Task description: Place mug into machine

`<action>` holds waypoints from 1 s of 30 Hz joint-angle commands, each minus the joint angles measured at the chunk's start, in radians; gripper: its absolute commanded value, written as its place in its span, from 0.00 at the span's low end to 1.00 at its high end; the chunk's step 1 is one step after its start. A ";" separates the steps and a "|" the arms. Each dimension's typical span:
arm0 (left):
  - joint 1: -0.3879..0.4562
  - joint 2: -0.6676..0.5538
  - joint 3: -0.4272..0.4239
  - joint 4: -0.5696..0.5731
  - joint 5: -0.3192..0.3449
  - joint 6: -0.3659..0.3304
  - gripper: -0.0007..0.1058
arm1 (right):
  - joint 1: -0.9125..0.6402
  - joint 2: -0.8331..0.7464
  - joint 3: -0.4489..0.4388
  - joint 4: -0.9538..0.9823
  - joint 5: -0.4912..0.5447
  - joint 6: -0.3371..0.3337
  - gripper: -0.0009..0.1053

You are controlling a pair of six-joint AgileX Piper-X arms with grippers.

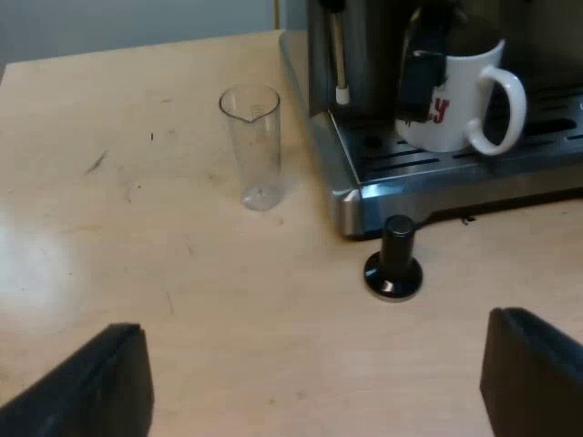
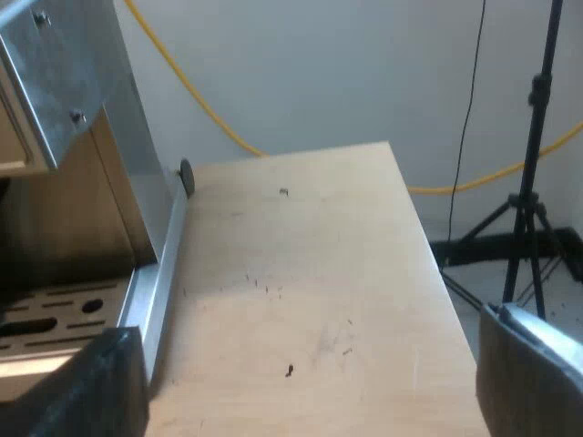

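Plainly the mug (image 1: 455, 96) stands upright on the drip tray (image 1: 510, 157) of the espresso machine (image 1: 351, 196), with the black-knobbed tamper (image 1: 394, 270) and the measuring glass (image 1: 252, 146) near the machine's corner. I see my left gripper (image 1: 319, 382) spread wide and empty near that corner. My right gripper (image 2: 310, 382) gapes, empty too, beside the machine.

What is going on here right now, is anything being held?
Nothing is held. The white mug stands on the drip tray of the espresso machine, with no pincer on it. The left pincer is open and empty over the table, facing the measuring glass and the tamper. The right pincer is open and empty beside the drip tray.
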 commanded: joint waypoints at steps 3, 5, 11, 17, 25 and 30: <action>0.000 -0.137 0.097 -0.109 -0.021 0.001 0.80 | -0.004 -0.040 0.027 -0.010 -0.011 -0.006 0.77; 0.000 -0.137 0.134 -0.149 -0.021 0.001 0.80 | -0.004 -0.040 0.039 -0.010 -0.011 -0.012 0.77; 0.000 -0.132 0.237 -0.210 -0.019 -0.003 0.80 | -0.004 -0.040 0.089 -0.010 -0.011 -0.014 0.77; 0.000 -0.131 0.239 -0.218 -0.019 -0.003 0.80 | -0.004 -0.040 0.143 -0.010 -0.011 -0.014 0.77; 0.000 -0.131 0.239 -0.218 -0.019 -0.003 0.80 | -0.004 -0.038 0.184 -0.017 -0.011 -0.006 0.77; 0.000 -0.131 0.239 -0.218 -0.019 -0.009 0.80 | -0.004 -0.038 0.184 -0.017 -0.011 -0.006 0.77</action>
